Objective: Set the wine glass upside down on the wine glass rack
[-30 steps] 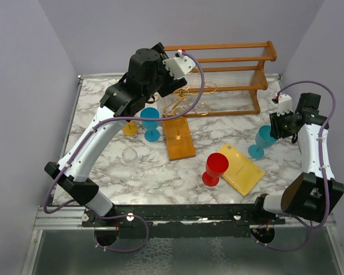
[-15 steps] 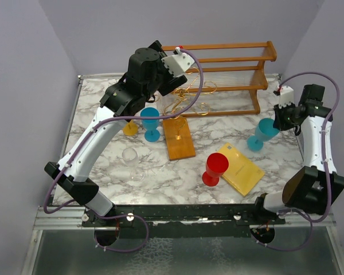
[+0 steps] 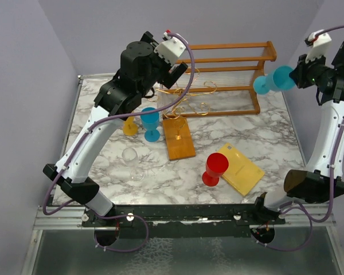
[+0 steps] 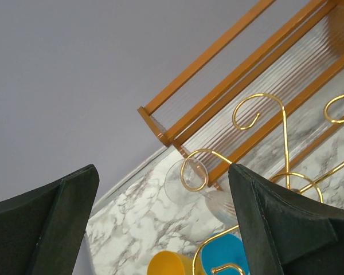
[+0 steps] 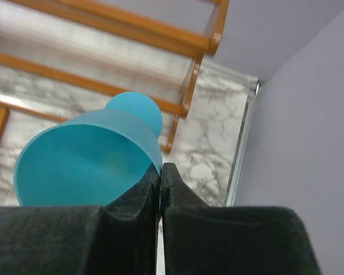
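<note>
At the left of the top view, a yellow glass (image 3: 130, 127) shows partly behind the left arm. Just to its right a blue wine glass (image 3: 151, 121) stands upright on the marble tabletop (image 3: 275, 137), and a clear wine glass (image 3: 135, 163) sits nearer the bottom of the frame. The left hand (image 4: 163, 167) hangs over the wine glass rack (image 3: 183, 100) with its fingers (image 4: 57, 223) spread wide and nothing between them. The rack's gold scrolls rise from an orange-brown base (image 3: 179, 139) at centre frame. In the left wrist view a second clear glass (image 4: 178, 186) lies against one scroll, though whether it hangs on the wire I cannot tell. Right of the base stands a red wine glass (image 3: 214, 169), touching a flat yellow board (image 3: 241, 169). Along the top of the frame runs the wooden slatted shelf (image 3: 229, 60). At the upper right, the right hand (image 5: 160, 169) is raised off the tabletop and pinches the rim of a teal wine glass (image 3: 273, 80). That glass is held roughly level in the air, with its foot pointing toward the shelf, well apart from the rack.
</note>
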`<state>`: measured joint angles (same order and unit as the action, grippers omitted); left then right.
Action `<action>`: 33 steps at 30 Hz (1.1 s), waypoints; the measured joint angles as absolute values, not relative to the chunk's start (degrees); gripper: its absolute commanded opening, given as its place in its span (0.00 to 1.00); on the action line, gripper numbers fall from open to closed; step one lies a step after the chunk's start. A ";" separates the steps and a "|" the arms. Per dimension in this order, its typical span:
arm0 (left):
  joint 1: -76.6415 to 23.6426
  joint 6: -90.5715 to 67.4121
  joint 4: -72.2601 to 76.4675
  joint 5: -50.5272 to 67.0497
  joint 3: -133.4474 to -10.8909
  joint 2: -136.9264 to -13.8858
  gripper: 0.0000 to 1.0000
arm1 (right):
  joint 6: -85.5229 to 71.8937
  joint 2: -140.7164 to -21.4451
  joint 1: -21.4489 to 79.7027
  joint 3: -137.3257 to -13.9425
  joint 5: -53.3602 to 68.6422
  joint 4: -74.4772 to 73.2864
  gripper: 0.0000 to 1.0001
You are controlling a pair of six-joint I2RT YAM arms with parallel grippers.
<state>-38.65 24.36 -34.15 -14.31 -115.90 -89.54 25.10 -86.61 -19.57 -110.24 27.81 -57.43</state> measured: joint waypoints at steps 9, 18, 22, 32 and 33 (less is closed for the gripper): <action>-31.83 9.93 -32.23 -4.08 -118.72 -90.26 0.95 | 12.16 -87.81 -12.86 -119.59 30.13 -48.73 0.01; -27.57 -4.84 -28.18 8.21 -119.44 -93.43 0.88 | 3.01 -89.76 -5.65 -123.02 30.79 -39.27 0.01; -27.49 -10.68 -25.56 12.84 -120.95 -95.72 0.84 | 0.12 -89.82 -4.29 -123.81 32.36 -36.12 0.01; -27.49 -19.62 -19.27 21.82 -123.37 -102.61 0.71 | -6.33 -89.84 -1.17 -122.30 38.79 -28.69 0.01; -27.49 -20.18 -18.87 22.41 -123.37 -103.07 0.70 | -6.94 -89.84 -0.93 -121.80 39.64 -28.14 0.01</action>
<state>-27.49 -20.18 -18.87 22.41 -123.37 -103.07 -6.94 -89.84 -0.93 -121.80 39.64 -28.14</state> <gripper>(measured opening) 0.734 0.018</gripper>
